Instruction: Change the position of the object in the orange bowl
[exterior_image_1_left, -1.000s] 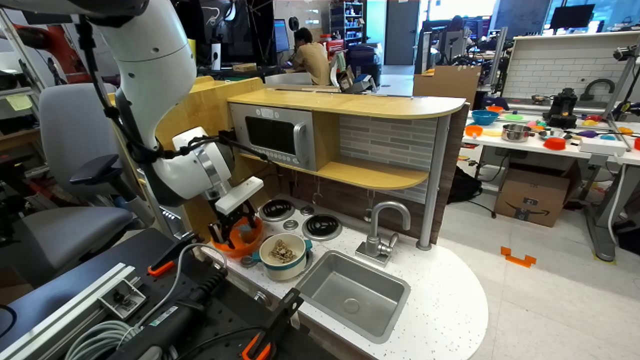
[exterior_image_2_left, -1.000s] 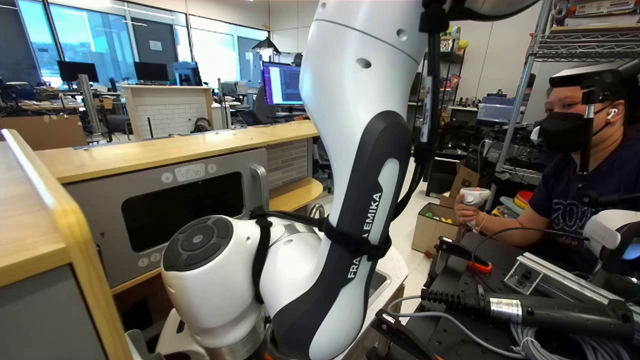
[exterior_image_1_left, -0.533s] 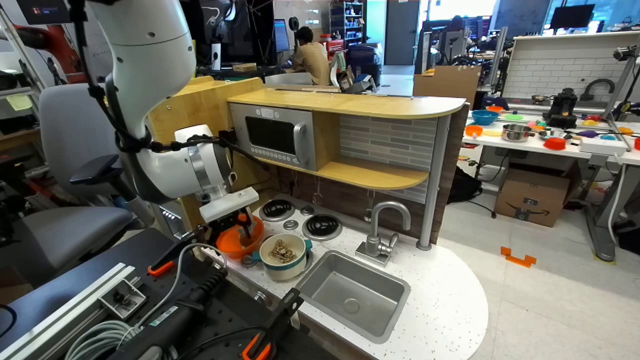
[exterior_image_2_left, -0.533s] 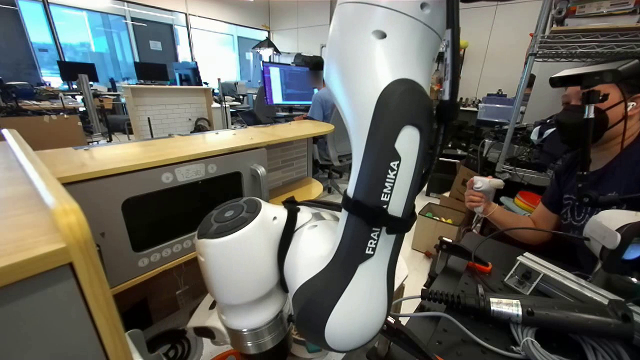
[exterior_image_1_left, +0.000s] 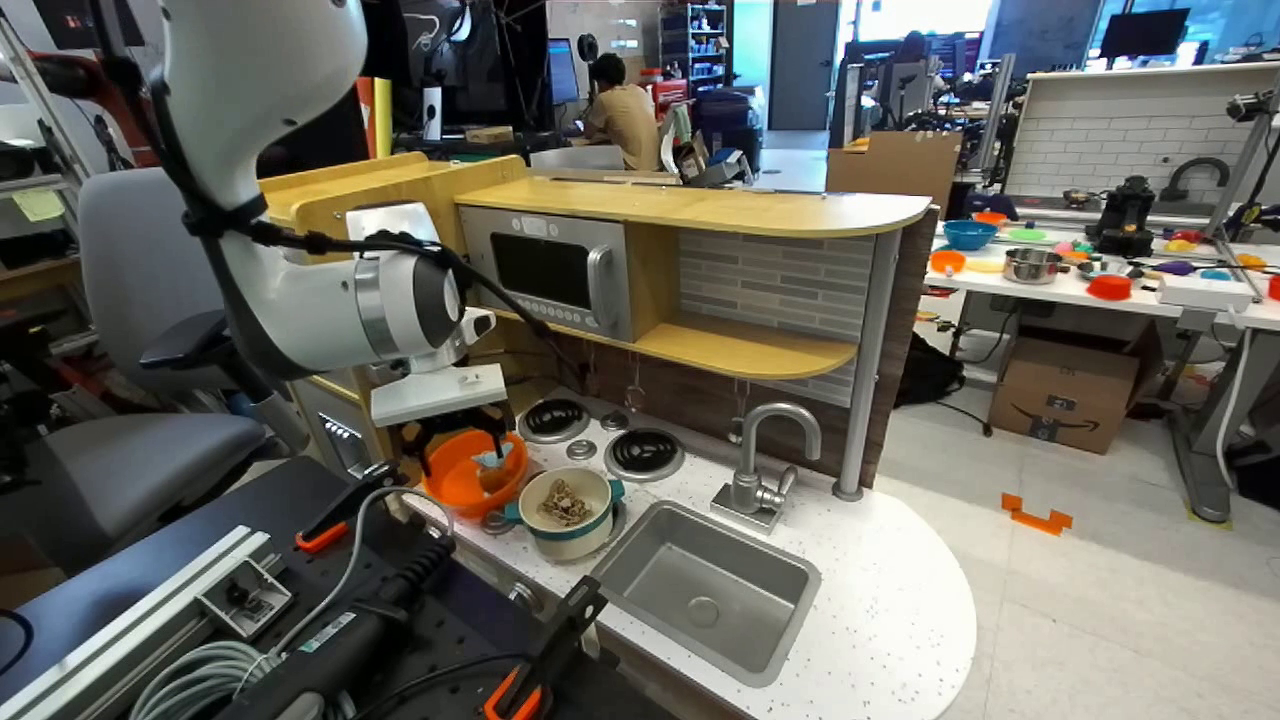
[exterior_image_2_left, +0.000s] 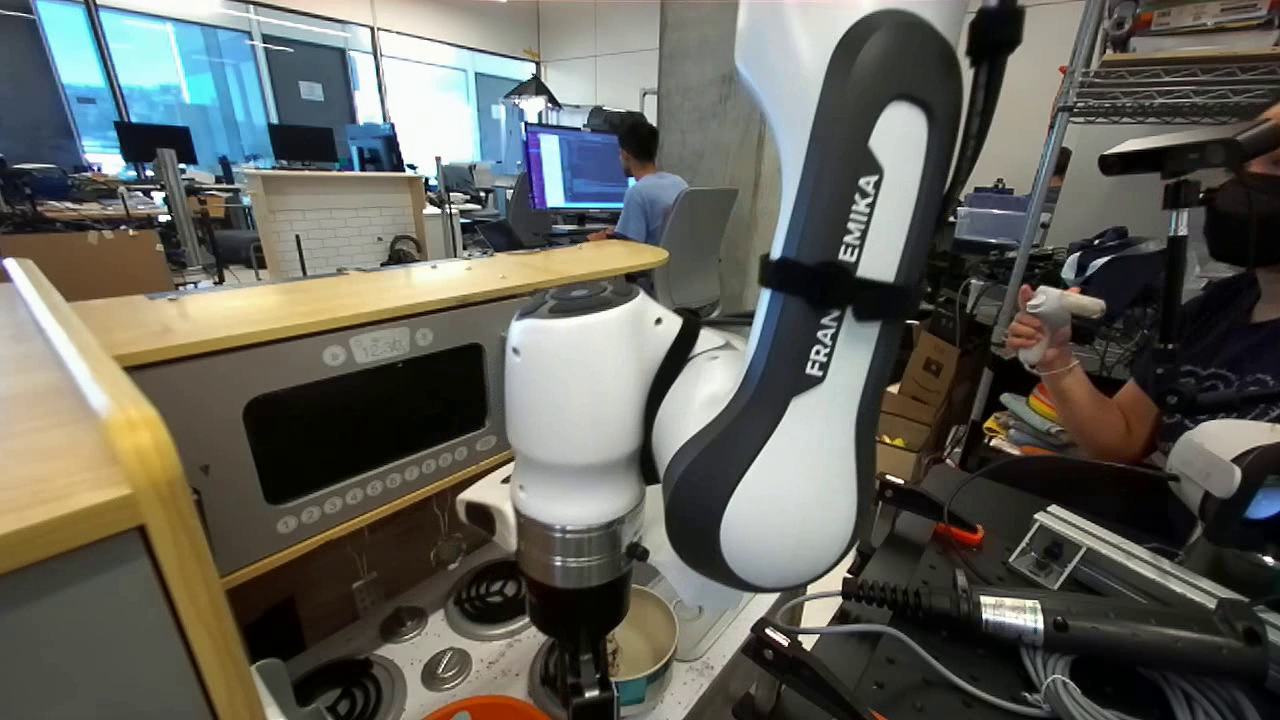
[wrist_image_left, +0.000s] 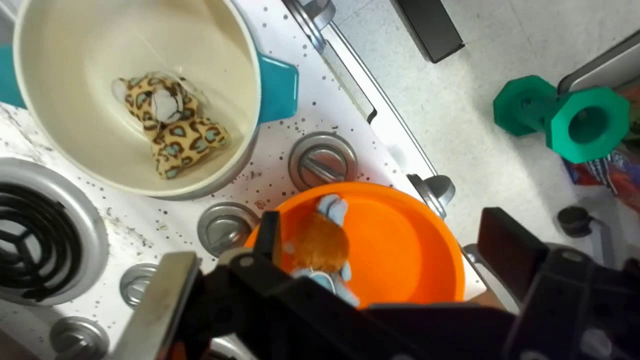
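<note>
The orange bowl sits on the white stove top by its edge. It also shows in both exterior views. A small plush toy, brown and light blue, lies inside the bowl against its wall, on the left in the wrist view. It also shows in an exterior view. My gripper is above the bowl, fingers wide apart with nothing between them. One finger is over the toy's side of the bowl; the other is beyond the opposite rim. The gripper's linkage hides the toy's lower part in the wrist view.
A cream pot with teal handles stands beside the bowl, holding a leopard-print plush. Burners, stove knobs and a sink are nearby. The microwave and shelf overhang the back. A black table borders the front.
My gripper has risen from down in the bowl to above it, and it has turned around its own axis. The toy now shows in the bowl. The bowl has stayed in about the same place.
</note>
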